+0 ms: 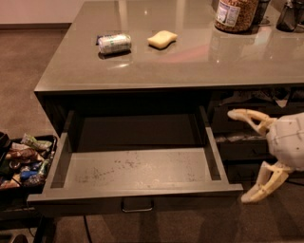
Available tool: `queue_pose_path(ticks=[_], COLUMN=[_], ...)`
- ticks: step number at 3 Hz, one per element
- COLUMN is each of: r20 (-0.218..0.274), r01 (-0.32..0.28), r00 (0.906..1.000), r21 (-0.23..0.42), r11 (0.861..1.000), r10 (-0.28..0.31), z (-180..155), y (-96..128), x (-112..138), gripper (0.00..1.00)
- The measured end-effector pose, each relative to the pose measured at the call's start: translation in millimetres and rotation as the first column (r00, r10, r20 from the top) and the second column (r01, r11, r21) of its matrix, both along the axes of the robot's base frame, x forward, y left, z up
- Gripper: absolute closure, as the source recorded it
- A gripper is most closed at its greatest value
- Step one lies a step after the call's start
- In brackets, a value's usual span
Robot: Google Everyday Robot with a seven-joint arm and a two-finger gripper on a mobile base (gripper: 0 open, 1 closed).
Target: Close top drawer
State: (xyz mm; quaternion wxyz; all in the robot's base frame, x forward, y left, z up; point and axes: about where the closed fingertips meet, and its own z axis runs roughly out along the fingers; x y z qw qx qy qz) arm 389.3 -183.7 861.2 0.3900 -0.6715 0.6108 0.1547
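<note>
The top drawer point(137, 168) is a wide dark grey drawer pulled far out from under the grey counter. Its pale, scuffed, speckled floor is bare. Its flat front faces me at the bottom, with a small metal bail handle point(137, 206) in the middle. My gripper point(240, 154) is at the right, beside the drawer's right front corner, and does not touch it. Its two pale fingers are spread wide apart, one point(247, 116) high and one point(260, 186) low. It holds nothing.
On the counter point(190, 61) lie a tipped can point(114, 43) and a yellow sponge point(162, 39); a jar point(234, 14) stands at the back right. Narrower drawers with papers point(247, 97) sit behind the gripper. A bin of snack packets point(23, 161) stands at the left on the carpet.
</note>
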Motion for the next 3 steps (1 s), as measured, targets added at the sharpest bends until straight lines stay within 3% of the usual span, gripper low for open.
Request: queue_pose_path(ticks=[2,3], r20=[-0.08,-0.088], r01=[-0.009,0.049], r00=[0.9968,0.9951], r21=[0.002,0.037], r11=[1.0,0.998], r10=[0.009,-0.046], z=[-42.1,-71.5], y=[16.2,24.6], x=[-10.9,-46.3], gripper=[0.0,0.0])
